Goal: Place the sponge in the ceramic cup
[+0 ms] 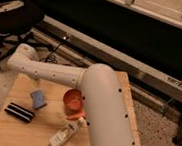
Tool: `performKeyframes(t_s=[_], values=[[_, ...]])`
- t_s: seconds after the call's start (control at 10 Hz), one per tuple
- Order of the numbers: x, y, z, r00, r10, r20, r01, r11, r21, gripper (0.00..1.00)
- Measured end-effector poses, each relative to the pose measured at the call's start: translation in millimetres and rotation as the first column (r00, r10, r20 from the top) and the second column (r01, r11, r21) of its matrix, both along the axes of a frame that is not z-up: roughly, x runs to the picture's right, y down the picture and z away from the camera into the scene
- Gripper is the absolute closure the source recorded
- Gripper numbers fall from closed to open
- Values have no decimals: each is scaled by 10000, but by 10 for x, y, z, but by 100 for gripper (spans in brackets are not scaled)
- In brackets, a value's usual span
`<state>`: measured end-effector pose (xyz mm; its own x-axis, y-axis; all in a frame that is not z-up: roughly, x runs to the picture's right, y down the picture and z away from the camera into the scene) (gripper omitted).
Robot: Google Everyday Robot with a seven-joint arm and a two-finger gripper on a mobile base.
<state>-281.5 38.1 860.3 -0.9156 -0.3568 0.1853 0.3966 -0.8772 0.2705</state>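
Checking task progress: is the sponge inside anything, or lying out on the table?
Out: the sponge lies on the bare table, left of the orange bowl and apart from it. The end effector is not in view.

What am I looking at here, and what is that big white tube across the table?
The white tube is the robot's arm, seen by the one camera from above. It reaches across a wooden table to the back corner at the picture's left. Its gripper does not show, so nothing can be seen held. On the table lie a blue sponge, a reddish-orange bowl, a black striped block and a pale bottle on its side. No white cup shows; the arm may hide it.
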Motion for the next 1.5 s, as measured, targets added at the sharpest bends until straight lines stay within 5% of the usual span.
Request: performKeyframes(t_s=[0.3, 0.5, 0.7, 0.9, 1.0, 1.1, 1.3, 1.5], values=[[-67, 42, -62, 9962, 634, 591, -624, 9979, -186, 20], [-122, 172, -213, 9779, 1901, 867, -1863, 9812, -495, 20], [-86, 401, -298, 9470, 3166, 546, -3100, 9451, -1035, 20], [-85, 664, -339, 9015, 4322, -228, -4303, 8891, -1558, 20], [-117, 768, -358, 8839, 4626, -687, -4674, 8690, -1626, 20], [-169, 836, -375, 8725, 4775, -1035, -4885, 8575, -1618, 20], [-327, 885, -387, 8652, 4805, -1433, -4988, 8540, -1481, 20], [-470, 885, -337, 8706, 4632, -1659, -4849, 8649, -1300, 20]])
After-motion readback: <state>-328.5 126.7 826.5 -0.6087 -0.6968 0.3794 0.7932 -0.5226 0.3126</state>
